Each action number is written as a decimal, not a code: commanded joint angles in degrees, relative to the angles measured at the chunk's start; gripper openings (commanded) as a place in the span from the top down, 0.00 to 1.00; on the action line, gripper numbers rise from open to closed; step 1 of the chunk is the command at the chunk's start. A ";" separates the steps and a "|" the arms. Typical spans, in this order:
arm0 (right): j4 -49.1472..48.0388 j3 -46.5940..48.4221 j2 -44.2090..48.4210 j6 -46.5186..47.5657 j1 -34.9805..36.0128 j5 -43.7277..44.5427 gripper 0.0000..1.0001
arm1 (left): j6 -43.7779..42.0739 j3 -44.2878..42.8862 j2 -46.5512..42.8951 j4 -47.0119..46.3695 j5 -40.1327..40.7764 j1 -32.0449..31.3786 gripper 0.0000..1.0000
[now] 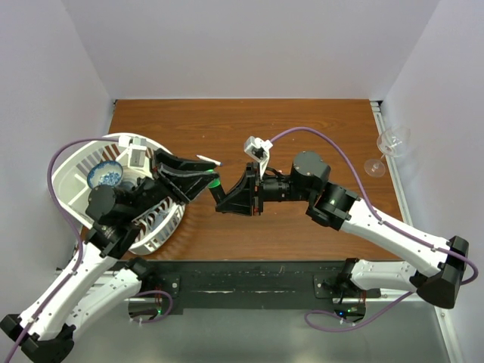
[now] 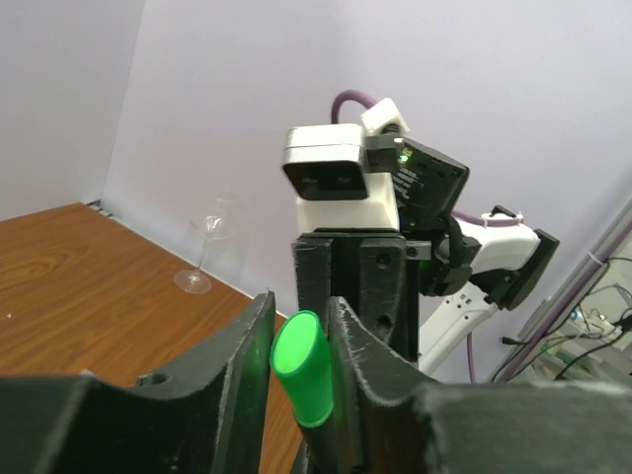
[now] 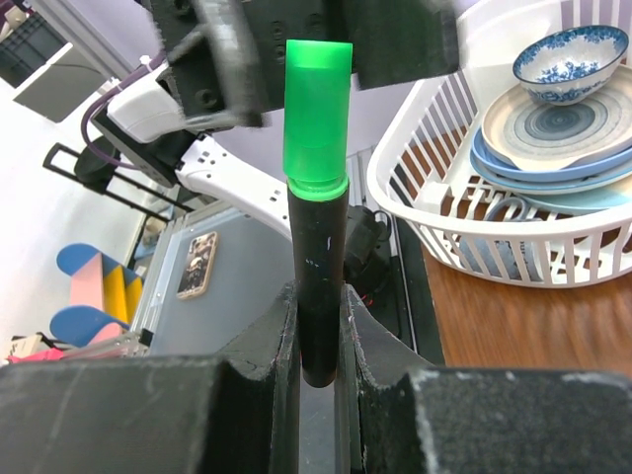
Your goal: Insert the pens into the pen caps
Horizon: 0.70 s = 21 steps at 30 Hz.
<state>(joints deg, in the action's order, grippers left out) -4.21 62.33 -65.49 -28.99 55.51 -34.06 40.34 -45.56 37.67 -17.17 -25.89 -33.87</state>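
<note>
**A:** Where is the black marker [image 3: 318, 276] right now?

**B:** It's pinched in the right gripper [image 3: 318, 331], whose fingers are closed narrow on the lower barrel. In the right wrist view its long axis runs 6 to 12 o'clock, with the green cap [image 3: 318, 109] at the 12 o'clock end.

**A:** And the left gripper [image 2: 301, 316]?

**B:** It's closing on that cap from both sides. The left wrist view shows the cap between its fingers, with the black barrel dropping away toward 6 o'clock. So the 2 grippers are at opposite ends of 1 straight line.

**A:** How do they meet in the top view?

**B:** Over the middle of the table [image 1: 302, 125]. The left reaches in from 9 o'clock and the right from 3 o'clock, with the green cap and part of the black barrel showing between them.

**A:** Is the cap home?

**B:** Its rim looks flush against the barrel and no tip shows, so I judge it seated or very nearly. Any last push has to go along that shared axis, not across it.

**A:** What comes after that?

**B:** What looks like a thin white pen [image 1: 208, 159] lies on the table just at 12 o'clock of the left gripper, its axis roughly 9 to 3. It sits nearer the left arm than the right. I can't find the blue or red caps in any view
</note>
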 commanded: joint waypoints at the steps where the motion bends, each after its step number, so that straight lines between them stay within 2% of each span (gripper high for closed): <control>1: -2.21 0.25 1.25 -0.54 0.22 -0.48 1.00 | 1.50 -0.85 0.82 -2.61 -3.28 0.21 0.79; 3: -1.86 1.21 1.25 -0.28 0.13 0.14 1.00 | 3.34 -0.32 1.35 -2.26 -5.30 0.12 1.00; 5: 0.07 4.20 1.07 2.09 0.04 2.94 1.00 | 6.14 0.20 1.70 -1.64 -6.97 0.21 1.00; 10: 6.75 14.20 -0.77 7.80 -0.84 6.64 1.00 | 13.97 6.62 1.53 -9.38 -14.27 0.21 1.00; 12: 6.68 15.98 -1.39 8.69 -0.92 8.83 1.00 | 15.20 7.32 1.53 -9.02 -14.19 0.21 1.00; 15: 6.75 19.40 -3.67 9.74 -1.01 8.14 1.00 | 20.39 10.39 1.79 -14.72 -14.11 0.21 1.00; 17: 7.55 22.04 -5.43 9.83 -1.01 7.96 1.00 | 21.62 11.10 1.88 -14.91 -13.58 0.12 1.00; 21: 5.97 24.33 -8.50 9.39 -1.36 8.14 1.00 | 19.87 12.95 1.09 -12.29 -13.31 0.12 1.00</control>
<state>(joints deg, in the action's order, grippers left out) 16.95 79.02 -71.94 -20.47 55.64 -32.64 58.02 -36.71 38.48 -37.26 -26.57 -31.97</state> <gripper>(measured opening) 0.166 0.201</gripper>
